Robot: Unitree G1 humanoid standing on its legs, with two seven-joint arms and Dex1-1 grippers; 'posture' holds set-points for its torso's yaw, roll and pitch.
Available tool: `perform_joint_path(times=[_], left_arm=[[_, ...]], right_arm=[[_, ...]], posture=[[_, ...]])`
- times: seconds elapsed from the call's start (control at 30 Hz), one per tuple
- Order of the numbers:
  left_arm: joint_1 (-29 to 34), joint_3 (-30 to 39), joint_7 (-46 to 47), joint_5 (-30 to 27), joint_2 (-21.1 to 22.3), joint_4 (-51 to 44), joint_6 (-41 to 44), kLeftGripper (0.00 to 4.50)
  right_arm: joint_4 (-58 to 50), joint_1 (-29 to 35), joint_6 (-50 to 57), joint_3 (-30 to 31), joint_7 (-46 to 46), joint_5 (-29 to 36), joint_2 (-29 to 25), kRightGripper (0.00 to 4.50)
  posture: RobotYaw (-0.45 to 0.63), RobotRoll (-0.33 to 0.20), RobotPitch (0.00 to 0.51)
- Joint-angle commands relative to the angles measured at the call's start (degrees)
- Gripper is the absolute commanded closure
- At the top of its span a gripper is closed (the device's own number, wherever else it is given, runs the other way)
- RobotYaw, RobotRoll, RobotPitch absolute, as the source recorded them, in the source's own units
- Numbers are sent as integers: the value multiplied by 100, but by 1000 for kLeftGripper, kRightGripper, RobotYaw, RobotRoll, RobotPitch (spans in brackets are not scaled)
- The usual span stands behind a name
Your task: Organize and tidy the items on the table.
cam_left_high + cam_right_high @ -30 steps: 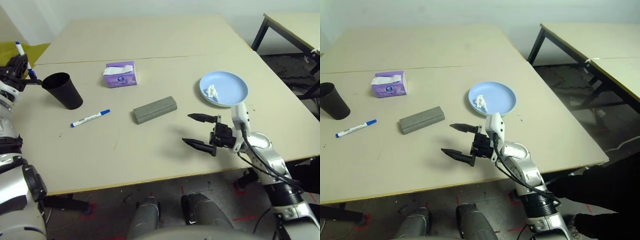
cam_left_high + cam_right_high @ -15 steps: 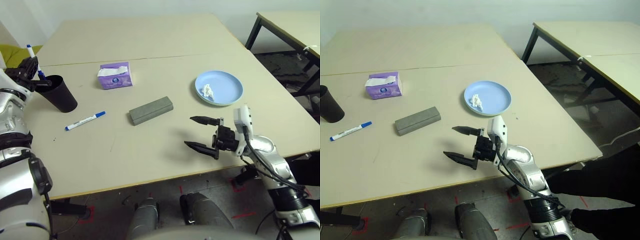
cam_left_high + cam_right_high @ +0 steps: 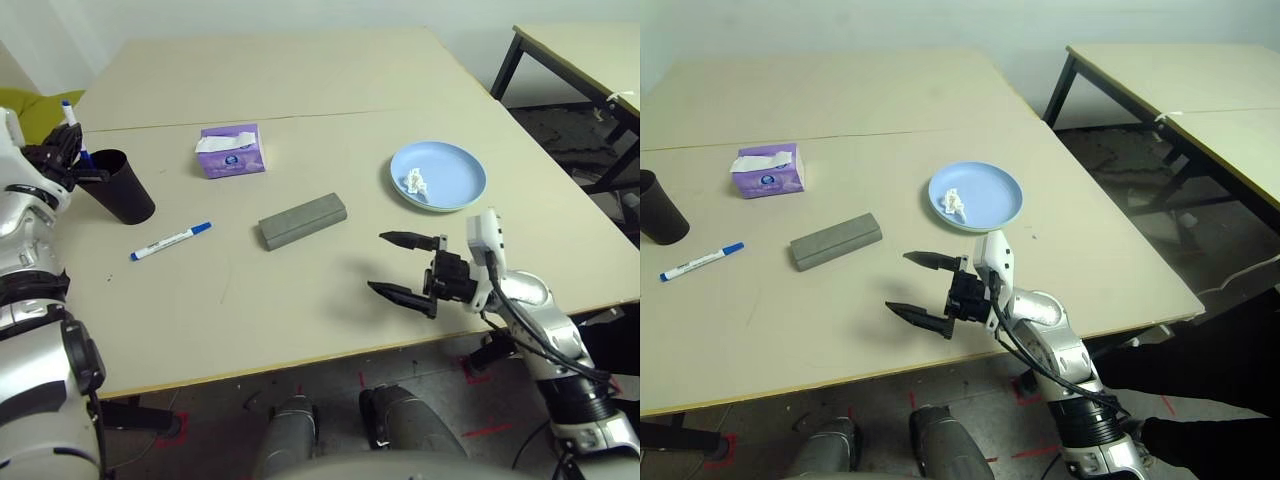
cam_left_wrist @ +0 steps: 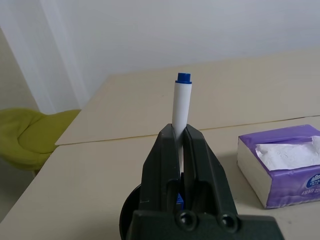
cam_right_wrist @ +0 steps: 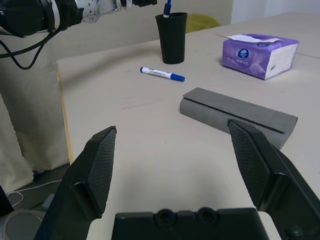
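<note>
A beige table [image 3: 300, 300] with a thin seam across it holds a few scattered items. At the far left, the left gripper [image 4: 181, 145] is clamped on a white pen [image 4: 180, 106] with a blue cap, held upright, its lower end inside the mouth of a black cup [image 3: 120, 186] standing at the table's left edge. A second pen [image 3: 170, 240] lies flat on the table just near and right of the cup, blue cap pointing right. Far of it, near the seam, sits a purple tissue box [image 3: 232, 150] with a white tissue poking out of the top. A grey case [image 3: 302, 220] lies flat near the middle of the table, angled slightly, between the loose pen and a light blue plate [image 3: 455, 190] on the right. A small crumpled tissue [image 3: 416, 182] rests on the plate, toward its left side. The right gripper [image 3: 405, 268] hovers over the near right part of the table, pointing left toward the case, its two black fingers spread wide and holding nothing. It is well apart from the case and near the plate.
</note>
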Motion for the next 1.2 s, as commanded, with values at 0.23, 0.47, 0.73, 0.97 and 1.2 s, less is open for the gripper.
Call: perform_joint_path(times=[0.23, 0.47, 0.73, 0.97, 1.2], left_arm=[[19, 12, 101, -1, -83, 95, -205, 2589], [60, 25, 61, -30, -79, 39, -227, 134], [335, -138, -1576, -810, -462, -1704, -26, 25], [1656, -1648, -3255, 56, 116, -3534, 366, 25], [1860, -1989, -2987, 1071, 1063, -2697, 976, 25]], right_arm=[[-165, 40, 134, -68, -66, 43, -112, 0], [-183, 43, 164, -59, -82, 46, -116, 0], [-45, 34, 79, -40, -72, 7, -60, 0], [3, 85, -2, 22, -94, -43, 30, 0], [-24, 203, -56, 58, -97, -87, 47, 0]], posture=[[-114, 0, 121], [-109, 0, 124], [-106, 0, 127], [-116, 0, 127], [-126, 0, 127]])
